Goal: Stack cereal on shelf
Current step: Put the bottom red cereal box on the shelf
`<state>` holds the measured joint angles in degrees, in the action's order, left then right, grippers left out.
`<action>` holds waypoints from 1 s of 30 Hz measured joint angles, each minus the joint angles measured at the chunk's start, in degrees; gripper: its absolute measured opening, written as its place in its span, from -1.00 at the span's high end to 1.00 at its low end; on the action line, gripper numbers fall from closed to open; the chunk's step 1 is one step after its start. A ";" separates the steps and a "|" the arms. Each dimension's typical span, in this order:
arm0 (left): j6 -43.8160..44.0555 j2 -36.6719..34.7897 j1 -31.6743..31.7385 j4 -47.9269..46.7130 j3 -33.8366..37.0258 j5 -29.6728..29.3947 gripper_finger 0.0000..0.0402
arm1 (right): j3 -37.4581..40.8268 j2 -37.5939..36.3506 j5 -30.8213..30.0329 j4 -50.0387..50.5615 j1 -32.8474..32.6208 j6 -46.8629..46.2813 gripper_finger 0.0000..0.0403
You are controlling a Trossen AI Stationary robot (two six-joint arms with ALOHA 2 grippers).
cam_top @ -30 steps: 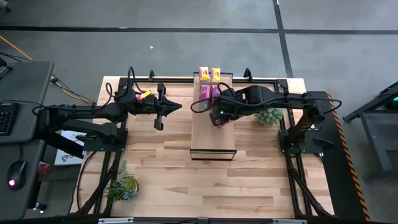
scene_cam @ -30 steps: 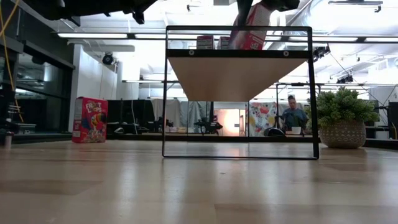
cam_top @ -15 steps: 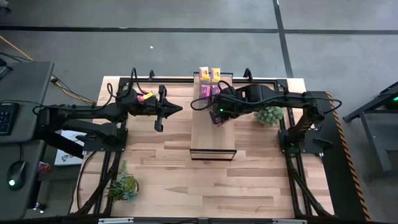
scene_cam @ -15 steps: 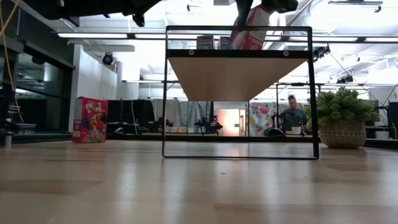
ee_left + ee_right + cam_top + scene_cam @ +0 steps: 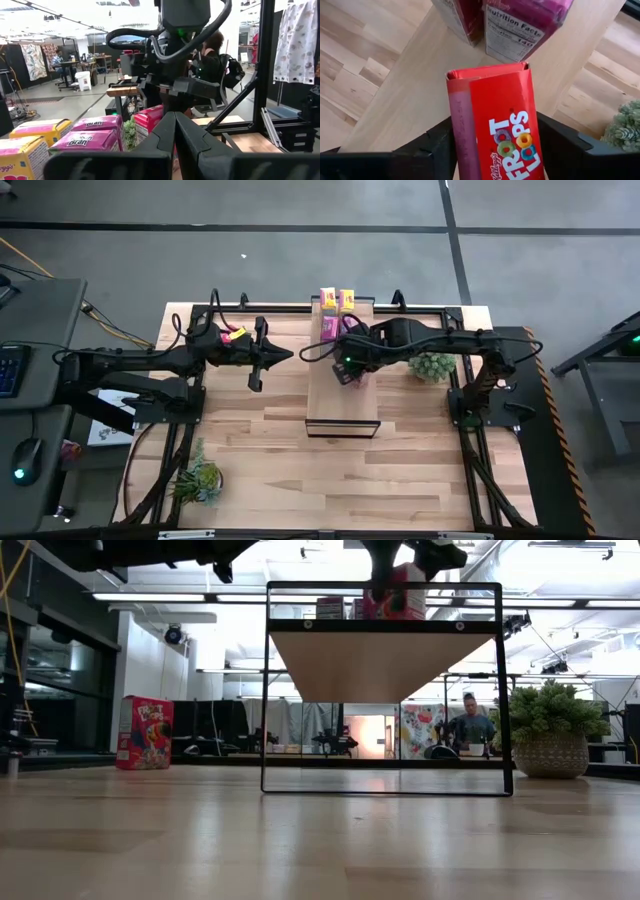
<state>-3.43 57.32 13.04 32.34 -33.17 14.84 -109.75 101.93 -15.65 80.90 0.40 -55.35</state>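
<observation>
**Tipping risk as the red box meets the shelf**

High view: the right gripper (image 5: 347,370) hangs over the shelf (image 5: 340,402), just in front of the boxes at its far end. The left gripper (image 5: 262,358) waits above the tabletop (image 5: 400,470) left of the shelf, jaws pressed together on nothing. Counted here: two yellow boxes (image 5: 337,300) and two potted plants (image 5: 432,366). The arm covers part of the rest of the row.

Low view: the red box (image 5: 400,595) stands upright on the shelf top under the right gripper. A second red box (image 5: 145,732) stands on the tabletop, well apart from the shelf, so two red boxes in all.

Left wrist view: two pink boxes (image 5: 95,132) lie just beside the yellow ones, with one red box behind them.

Right wrist view: the red box sits between the jaws. I cannot tell whether they grip it or have let go. It stands close to the pink pair and not far from the shelf's long edge. A lift while one jaw drags could topple it into that pair or over the side.
</observation>
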 joint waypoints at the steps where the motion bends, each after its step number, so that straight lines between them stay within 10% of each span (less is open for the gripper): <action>1: 0.23 0.00 -0.01 -0.02 0.00 0.00 1.00 | 0.00 0.00 -0.21 -0.05 0.00 0.28 -0.13; 22: 0.16 0.02 -0.02 -0.63 0.00 -0.01 1.00 | -9.85 -1.36 -0.68 -0.83 -1.13 14.10 -0.15; 30: -0.67 0.02 -0.01 -1.09 -0.02 -0.01 1.00 | -14.51 -1.60 -9.48 9.50 -4.25 15.63 -0.11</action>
<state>-4.10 57.34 13.03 31.24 -33.19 14.83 -124.26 100.33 -25.12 90.40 -3.84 -39.71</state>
